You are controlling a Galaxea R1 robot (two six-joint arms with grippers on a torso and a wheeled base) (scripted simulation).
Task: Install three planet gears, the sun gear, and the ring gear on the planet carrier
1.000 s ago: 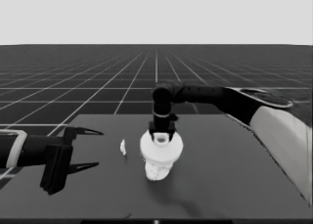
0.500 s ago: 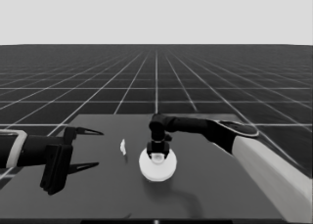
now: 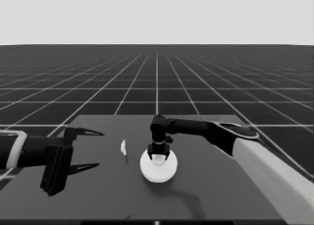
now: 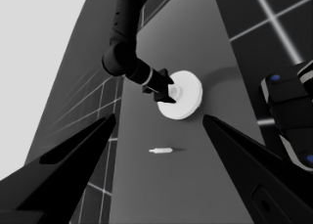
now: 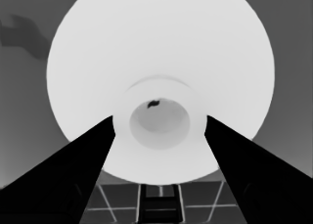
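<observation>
The dark rectangular table (image 3: 206,185) spreads wide under both arms, with bare surface on every side of the parts and much open room toward its right and near edges.

The right arm, pale grey at the lower right corner and black toward the wrist, reaches in across the table to its middle. Its right gripper (image 3: 159,157) stands straight down over the larger round part (image 3: 158,168), a thick white disc with a raised hub and a small centre hole. The right wrist view shows the two black fingers (image 5: 68,180) set on either side of the hub (image 5: 159,121), closed against its sides, so the gripper is clamped on that part. The disc sits at the table's middle, low over the surface; nothing else round shows beneath or beside it, and whether it rests on the table or on something under it cannot be told.

The left arm waits at the table's left end, well apart from the disc, its left gripper (image 3: 87,149) with fingers spread wide and holding nothing.

A thin white piece (image 3: 123,147) stands between the left gripper and the disc, near the disc but not touching it.
</observation>
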